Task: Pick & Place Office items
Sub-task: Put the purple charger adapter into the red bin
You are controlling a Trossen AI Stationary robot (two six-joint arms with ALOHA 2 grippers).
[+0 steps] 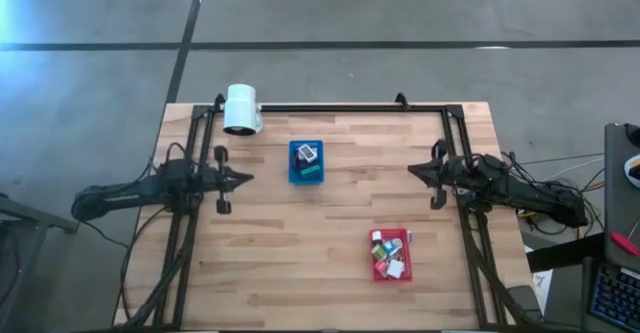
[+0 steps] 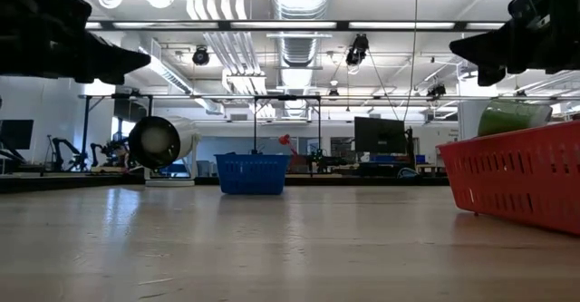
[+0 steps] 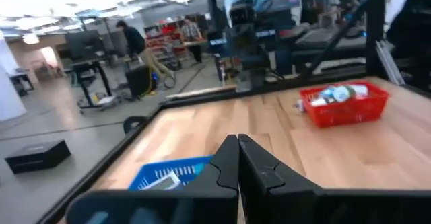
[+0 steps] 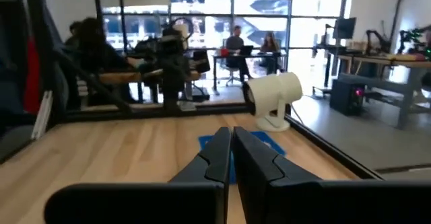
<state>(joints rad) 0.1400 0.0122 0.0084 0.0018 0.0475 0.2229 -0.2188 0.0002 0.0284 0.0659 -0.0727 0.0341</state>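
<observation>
A: What does the overhead picture give that the others lack?

B: The whole wooden tabletop (image 1: 330, 213) at once. The blue tray (image 1: 306, 162) sits near its middle, and I'll place everything from that. The red tray (image 1: 391, 255) lies well apart from it, toward the near edge and the right arm's side. From above you can look into both: a few office items (image 1: 307, 155) in the blue tray, white, dark and teal, and a larger mixed heap of office pieces (image 1: 389, 256) in the red one, white, green and pink-red.

A: And the table-height view?

B: It shows the tray walls, a green item sticking up above the red tray's rim, and both arms hanging clear above the wood, touching nothing.

A: How are the arms posed?

B: Stretched level, pointing inward at each other. The left tool (image 1: 247, 179) sits to the left of the blue tray, near it but apart. The right tool (image 1: 412, 169) is to the blue tray's right, farther off. In each wrist view the fingers press together with no gap: left tool (image 3: 237, 143), right tool (image 4: 231, 135), both closed and empty.

A: Anything else about?

B: A white cylindrical lamp-like device (image 1: 241, 109) stands beyond the blue tray, toward the far left corner. A black frame (image 1: 330, 107) runs along the far edge. People sit at desks in the room behind. Nothing lies between either tool and the blue tray.
</observation>
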